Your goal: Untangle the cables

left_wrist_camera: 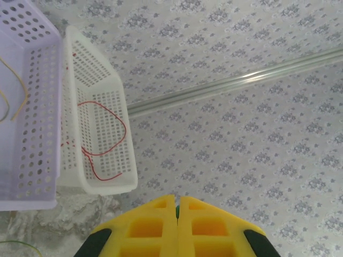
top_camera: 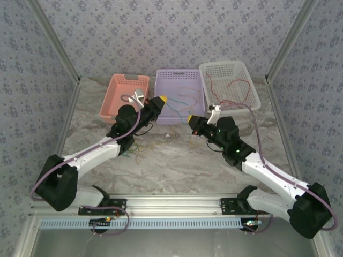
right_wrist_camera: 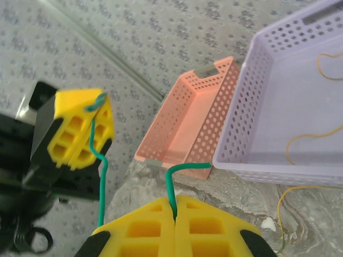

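Yellow left pincer [left_wrist_camera: 177,227] nearest at 6 o'clock, left wrist view, jaws pressed together, green sliver at the seam. White basket [left_wrist_camera: 107,184] at 8 holds red cable [left_wrist_camera: 124,127]; purple basket [left_wrist_camera: 37,160] at 9 holds yellow cable [left_wrist_camera: 24,99]. Right wrist: right pincer [right_wrist_camera: 176,227] at 6 clamped on green cable [right_wrist_camera: 171,187], also pinched in left pincer's tip at 9; pink basket [right_wrist_camera: 182,123] at 12. Top view: loose cables [top_camera: 136,152] on counter [top_camera: 182,160] at 8.
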`<state>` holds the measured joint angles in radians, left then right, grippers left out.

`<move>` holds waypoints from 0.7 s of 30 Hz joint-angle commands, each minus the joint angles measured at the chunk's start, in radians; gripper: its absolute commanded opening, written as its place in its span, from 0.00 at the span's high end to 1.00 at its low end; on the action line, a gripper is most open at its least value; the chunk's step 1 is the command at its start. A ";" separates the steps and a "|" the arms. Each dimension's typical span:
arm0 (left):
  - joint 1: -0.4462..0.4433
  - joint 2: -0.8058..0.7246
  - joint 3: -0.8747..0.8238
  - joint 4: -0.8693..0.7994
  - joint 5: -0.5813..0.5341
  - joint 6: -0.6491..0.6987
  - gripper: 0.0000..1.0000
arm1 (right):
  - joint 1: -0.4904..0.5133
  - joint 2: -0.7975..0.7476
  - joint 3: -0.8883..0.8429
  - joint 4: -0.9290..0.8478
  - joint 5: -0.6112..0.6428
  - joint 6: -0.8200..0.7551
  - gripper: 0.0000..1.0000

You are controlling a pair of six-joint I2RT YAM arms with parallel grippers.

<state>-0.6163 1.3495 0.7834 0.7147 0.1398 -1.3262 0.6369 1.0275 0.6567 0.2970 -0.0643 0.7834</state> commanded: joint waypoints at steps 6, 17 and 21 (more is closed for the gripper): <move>0.021 -0.016 -0.005 0.243 -0.148 -0.038 1.00 | 0.052 -0.043 -0.098 -0.105 0.209 0.491 1.00; 0.026 0.003 0.061 0.174 -0.042 0.104 1.00 | 0.150 -0.161 0.116 -0.535 0.382 0.390 0.71; 0.023 0.006 0.062 0.145 -0.020 0.176 1.00 | 0.209 -0.201 0.237 -0.678 0.448 0.281 0.57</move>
<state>-0.5907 1.3823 0.8135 0.8410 0.1192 -1.2388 0.8150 0.8658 0.8143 -0.1932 0.2832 1.2045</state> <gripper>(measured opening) 0.042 0.425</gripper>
